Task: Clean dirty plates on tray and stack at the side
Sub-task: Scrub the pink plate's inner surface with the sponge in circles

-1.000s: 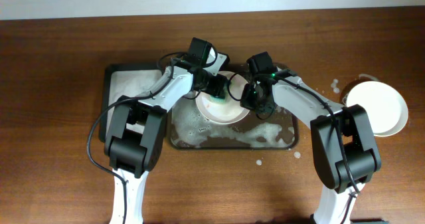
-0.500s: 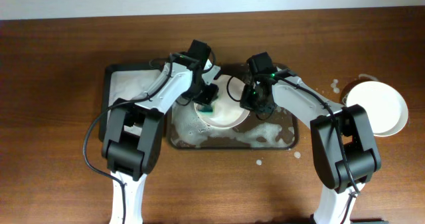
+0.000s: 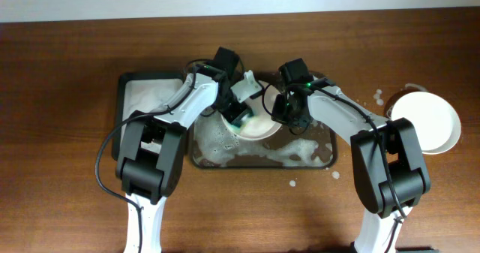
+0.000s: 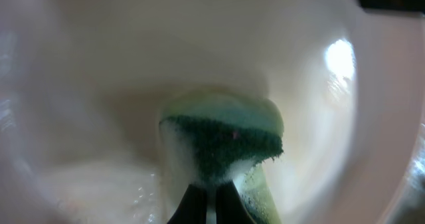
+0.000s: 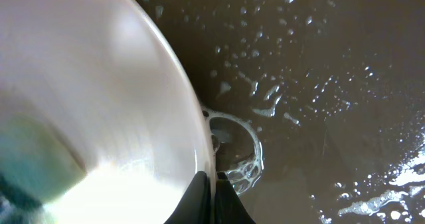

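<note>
Brown wood bench [image 3: 67, 200] carries the foamy tray [image 3: 225, 161], where scrubbing is under way. The left fingers [image 4: 194, 207] are clamped on a green sponge [image 4: 222, 134], which presses into 1 white plate [image 3: 262, 127]. The right fingers [image 5: 199, 201] pinch that plate's rim above the tray. The next move probably calls for rinsing, then carrying it right to the pile [image 3: 425, 121] beside the tray. A smaller tray [image 3: 142, 95] sits left, off that path.

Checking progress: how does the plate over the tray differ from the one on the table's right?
The tray plate is gripped at its rim by the right pincer while the left pincer presses a green sponge into it; the side plate rests off the tray, untouched. Both are round and pale.
</note>
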Controlling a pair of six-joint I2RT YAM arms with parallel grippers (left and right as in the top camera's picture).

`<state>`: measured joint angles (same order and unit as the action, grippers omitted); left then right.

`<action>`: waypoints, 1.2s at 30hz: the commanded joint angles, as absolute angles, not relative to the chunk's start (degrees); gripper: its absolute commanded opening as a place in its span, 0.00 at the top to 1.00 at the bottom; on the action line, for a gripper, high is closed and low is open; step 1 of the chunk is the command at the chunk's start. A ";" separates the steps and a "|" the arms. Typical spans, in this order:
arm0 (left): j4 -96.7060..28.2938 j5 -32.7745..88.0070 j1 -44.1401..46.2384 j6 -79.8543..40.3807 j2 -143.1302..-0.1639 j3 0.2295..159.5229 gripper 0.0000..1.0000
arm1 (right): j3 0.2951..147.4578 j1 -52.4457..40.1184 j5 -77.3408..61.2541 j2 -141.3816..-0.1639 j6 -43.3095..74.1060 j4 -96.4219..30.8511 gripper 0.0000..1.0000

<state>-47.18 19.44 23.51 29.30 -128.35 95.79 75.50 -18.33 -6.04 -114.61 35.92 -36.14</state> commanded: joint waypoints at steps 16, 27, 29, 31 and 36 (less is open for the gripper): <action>-59.51 15.73 23.00 1.23 -134.02 107.04 1.00 | 73.19 -14.37 -23.57 -115.68 30.41 -31.09 0.96; -62.17 37.28 18.09 9.43 -134.17 104.88 1.00 | 67.40 -10.52 -31.31 -115.68 30.68 -22.87 0.96; -57.12 28.34 19.27 3.55 -134.17 102.28 1.00 | 67.40 -10.52 -31.31 -115.68 30.68 -22.87 0.96; -52.51 17.85 20.40 -1.15 -134.17 100.20 1.00 | 67.40 -10.52 -31.31 -115.68 30.68 -22.87 0.96; -48.16 -11.03 22.39 -3.90 -134.17 99.22 1.00 | 67.40 -10.52 -31.31 -115.68 30.68 -22.90 0.96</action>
<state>-49.39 15.29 23.18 -1.61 -131.09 101.56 68.23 -10.79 -30.76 -114.93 31.29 -22.61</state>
